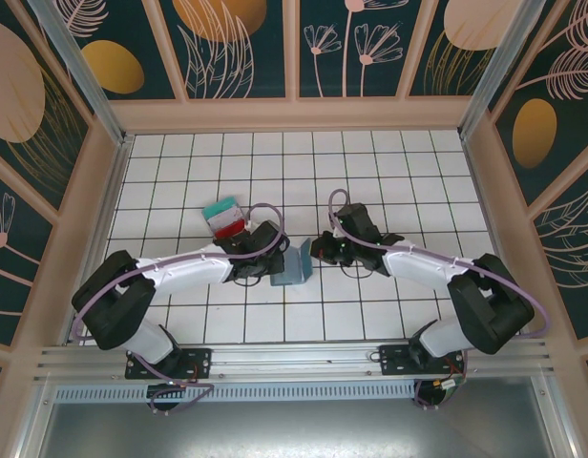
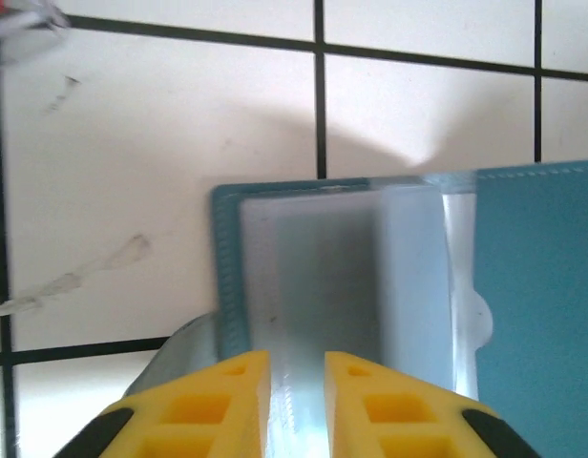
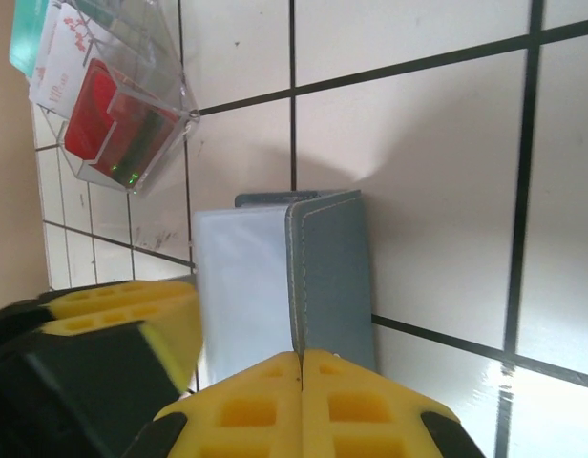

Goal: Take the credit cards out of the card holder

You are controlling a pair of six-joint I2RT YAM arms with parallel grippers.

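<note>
The card holder (image 1: 294, 265) stands half open on the tiles between both grippers. Its pale inner panel (image 2: 323, 267) faces the left wrist view, and its teal cover (image 2: 537, 286) lies to the right. My left gripper (image 2: 297, 367) is part open at the near edge of that inner panel, which runs up between the yellow fingers. My right gripper (image 3: 302, 358) is shut on the edge of the blue-grey cover (image 3: 332, 277), with the white inner leaf (image 3: 241, 286) just left of it. The credit cards (image 1: 223, 218), red (image 3: 108, 114) and teal, lie apart behind the left gripper (image 1: 267, 264).
The cards sit in a clear plastic tray (image 3: 141, 95) on the white tiled floor. Raised beige walls (image 1: 94, 219) ring the floor on the left, right and back. Open tiles lie behind and in front of both arms. The right gripper (image 1: 316, 251) sits close to the left one.
</note>
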